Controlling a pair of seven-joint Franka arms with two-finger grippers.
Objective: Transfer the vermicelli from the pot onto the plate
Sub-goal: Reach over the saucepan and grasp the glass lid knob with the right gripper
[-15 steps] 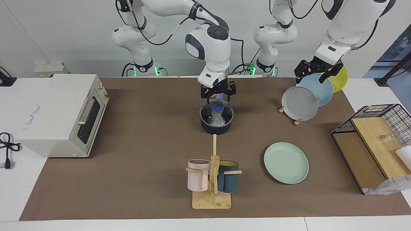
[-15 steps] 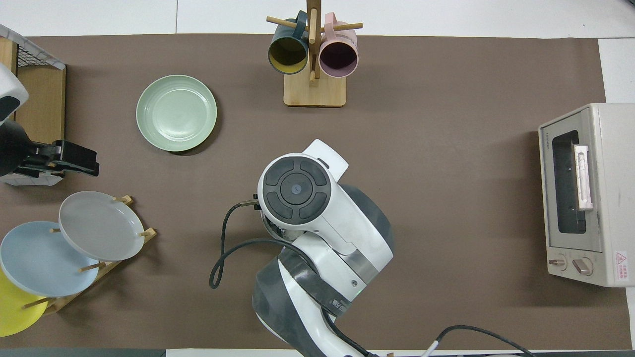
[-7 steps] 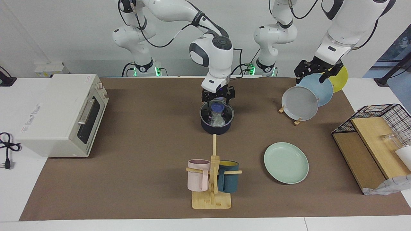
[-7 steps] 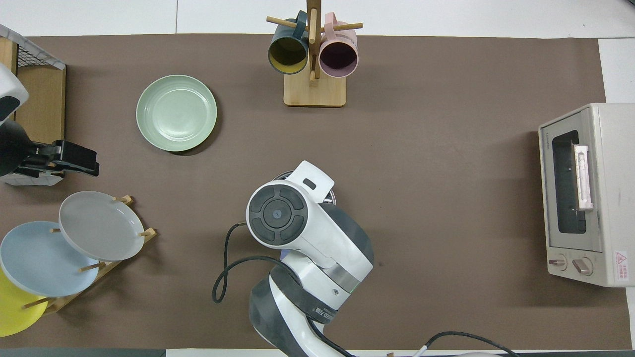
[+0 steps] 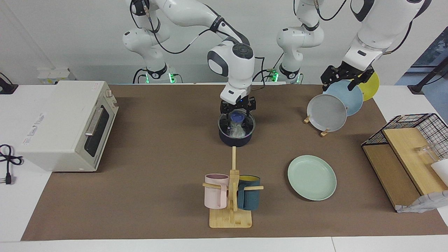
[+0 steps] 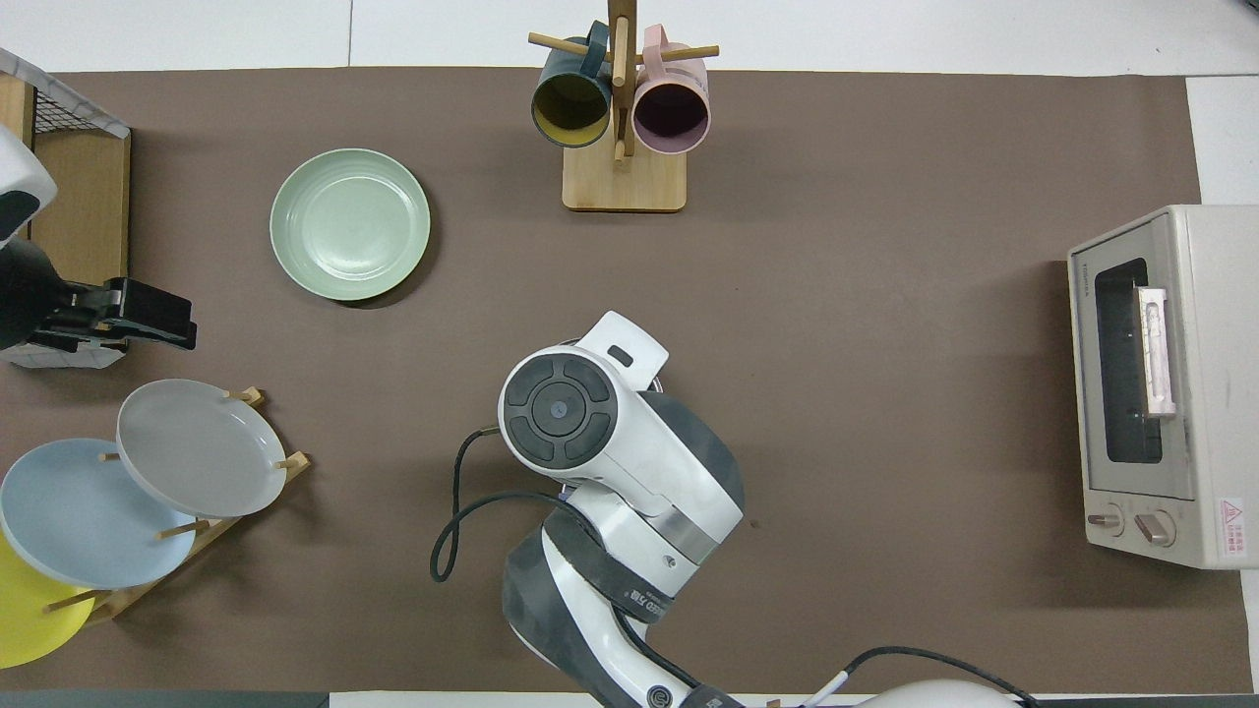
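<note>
The dark navy pot [image 5: 235, 140] stands mid-table with a clear glass lid on it. The lid's blue knob [image 5: 237, 118] sticks up. Whitish vermicelli [image 5: 238, 132] shows through the glass inside the pot. My right gripper [image 5: 238, 111] is down at the lid, open, with a finger on each side of the knob. In the overhead view the right arm hides the pot. The mint-green plate [image 5: 311, 177] [image 6: 349, 224] lies empty, farther from the robots and toward the left arm's end. My left gripper [image 5: 344, 79] [image 6: 187, 329] waits open over the plate rack.
A wooden mug rack [image 5: 231, 196] with a pink and a navy mug stands farther from the robots than the pot. A toaster oven [image 5: 66, 122] sits at the right arm's end. A rack holds a grey plate [image 5: 327, 112], a blue one and a yellow one. A wire basket [image 5: 409, 154] is beside it.
My right gripper has come down from above the pot to the lid's knob, and its wrist has shifted slightly toward the robots. The left arm has not moved.
</note>
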